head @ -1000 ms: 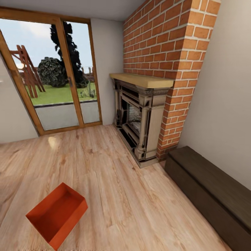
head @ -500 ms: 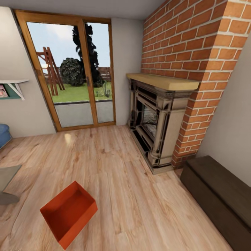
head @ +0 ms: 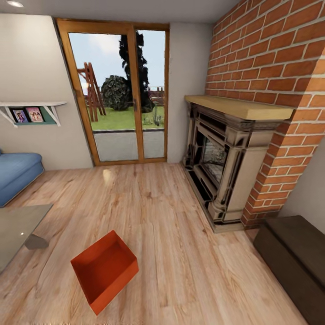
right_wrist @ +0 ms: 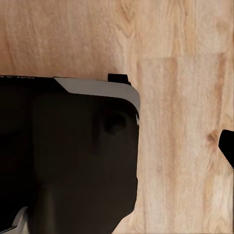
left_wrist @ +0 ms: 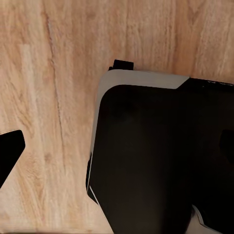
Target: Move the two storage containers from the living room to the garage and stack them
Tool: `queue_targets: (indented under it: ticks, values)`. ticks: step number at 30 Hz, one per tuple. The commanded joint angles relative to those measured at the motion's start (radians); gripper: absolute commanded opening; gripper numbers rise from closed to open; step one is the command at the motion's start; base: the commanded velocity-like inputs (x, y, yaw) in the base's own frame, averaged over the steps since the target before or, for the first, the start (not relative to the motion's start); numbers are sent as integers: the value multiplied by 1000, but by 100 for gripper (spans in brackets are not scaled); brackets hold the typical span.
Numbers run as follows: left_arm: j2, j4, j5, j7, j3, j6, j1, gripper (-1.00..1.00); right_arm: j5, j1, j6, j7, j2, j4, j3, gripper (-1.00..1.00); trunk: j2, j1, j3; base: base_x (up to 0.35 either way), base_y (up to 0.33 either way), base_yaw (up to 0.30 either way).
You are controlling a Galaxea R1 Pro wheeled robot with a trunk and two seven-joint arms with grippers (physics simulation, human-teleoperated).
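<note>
Head view, living room. An orange-red rectangular open-top storage container (head: 104, 270) sits alone on the light wood plank floor (head: 171, 234) in the lower left of the frame, turned diagonally to the planks, its interior bare. Wood-framed glass doors (head: 121, 92) occupy the upper centre. A red brick fireplace with a pale wooden mantel (head: 239, 135) fills the upper right. A dark brown low bench (head: 295, 257) lies at the lower right. At the left edge appear a blue sofa (head: 16, 174), a grey glass-topped table (head: 18, 230) and a white wall shelf holding small pictures (head: 29, 113); any lettering there is too small to read. Both wrist views show the robot's black-and-white body (left_wrist: 156, 156) above wooden planks. Neither gripper's opening can be told.
</note>
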Motion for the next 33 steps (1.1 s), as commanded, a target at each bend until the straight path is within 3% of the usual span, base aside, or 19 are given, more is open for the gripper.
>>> queue_targets:
  ticks: [1,13,33]
  values:
    - [0,1,8,0,5,-2,-1,100,-9,-1,-6,-1,1,3,8,100,-1,0,-1,1,0,274]
    - [-1,1,8,0,5,-2,-1,100,-9,-1,-6,-1,0,3,8,100,-1,0,-1,40,-6,251]
    - [-1,1,8,0,5,-2,-1,100,-9,-1,-6,-1,-2,3,8,100,-1,0,-1,289,-107,14]
